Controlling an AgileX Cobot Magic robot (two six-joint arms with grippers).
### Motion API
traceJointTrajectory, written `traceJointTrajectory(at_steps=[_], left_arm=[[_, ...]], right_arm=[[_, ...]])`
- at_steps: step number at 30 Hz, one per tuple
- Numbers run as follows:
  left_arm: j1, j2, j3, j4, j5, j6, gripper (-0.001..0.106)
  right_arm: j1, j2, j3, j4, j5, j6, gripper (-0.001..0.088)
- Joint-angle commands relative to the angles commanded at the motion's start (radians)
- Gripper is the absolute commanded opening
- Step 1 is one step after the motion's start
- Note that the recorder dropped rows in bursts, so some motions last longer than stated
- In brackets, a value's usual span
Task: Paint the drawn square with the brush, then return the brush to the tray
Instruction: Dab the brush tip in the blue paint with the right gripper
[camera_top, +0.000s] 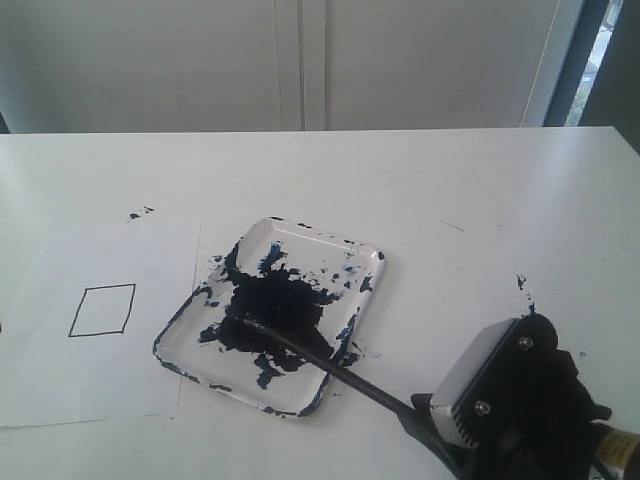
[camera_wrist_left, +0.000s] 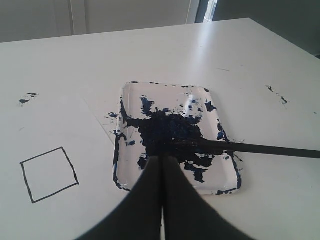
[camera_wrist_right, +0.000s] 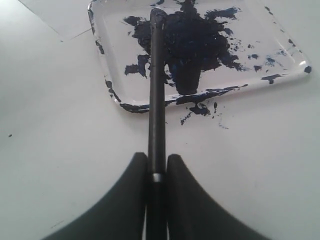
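White table (camera_top: 450, 180) beneath tray (camera_top: 290, 238), pale wall (camera_top: 150, 60)

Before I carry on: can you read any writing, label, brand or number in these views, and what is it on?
No readable text in any view.
The tray: only dark paint blots and splatters.
The paper: only the drawn square, a blank outline.
The brush: plain black, no print visible.
The right gripper: dark fingers, no marking.
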Motion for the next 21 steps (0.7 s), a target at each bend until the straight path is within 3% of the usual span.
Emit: traceJointTrajectory(at_steps=[10, 16, 21], left_arm=[[0.0, 0.0, 0.0, 0.0, 0.0, 0.0, 0.0], [0.0, 0.0, 0.0, 0.0, 0.0, 0.0, 0.0], [0.0, 0.0, 0.0, 0.0, 0.0, 0.0, 0.0]], right_arm=[[-0.092, -0.103, -0.015, -0.009, 0.083, 0.008, 0.0], [-0.1, -0.103, -0.128, -0.156, 0.286, 0.019, 0.0], [-0.1, -0.103, -0.181, -0.324, 0.448, 0.206, 0.0]])
